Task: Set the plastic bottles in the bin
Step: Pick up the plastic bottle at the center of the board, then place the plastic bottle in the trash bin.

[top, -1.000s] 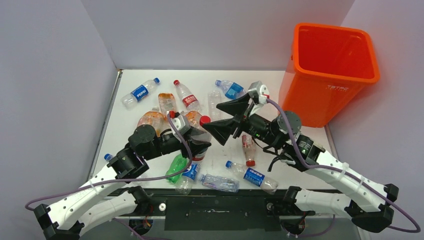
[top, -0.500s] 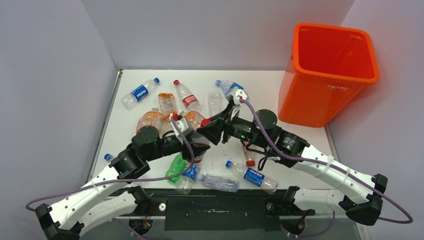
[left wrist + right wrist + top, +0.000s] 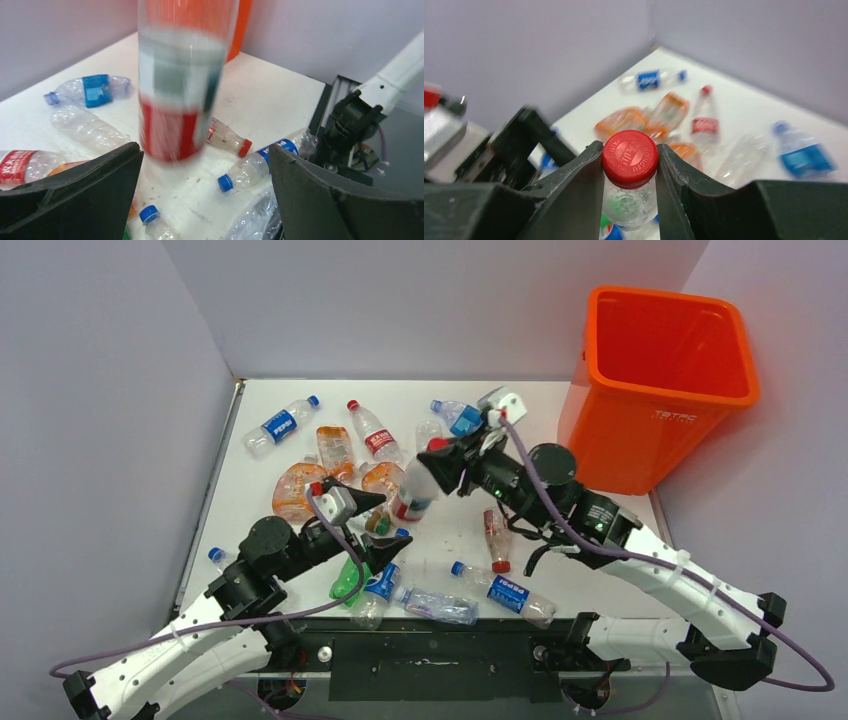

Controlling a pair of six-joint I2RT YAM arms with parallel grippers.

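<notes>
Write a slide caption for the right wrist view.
Right gripper clamps a red-capped clear bottle at its cap; other bottles lie blurred on the white table behind.

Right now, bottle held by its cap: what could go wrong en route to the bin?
The right gripper pinches only the red cap, so the hanging bottle may swing and slip. The open left gripper sits beside it; the bottle could clip its fingers. The orange bin is tall; a low-hanging bottle may hit its wall.

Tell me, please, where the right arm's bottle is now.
Top view: the bottle is mid-table, cap clamped in the right gripper, just beyond the left gripper, left of the bin.
</notes>
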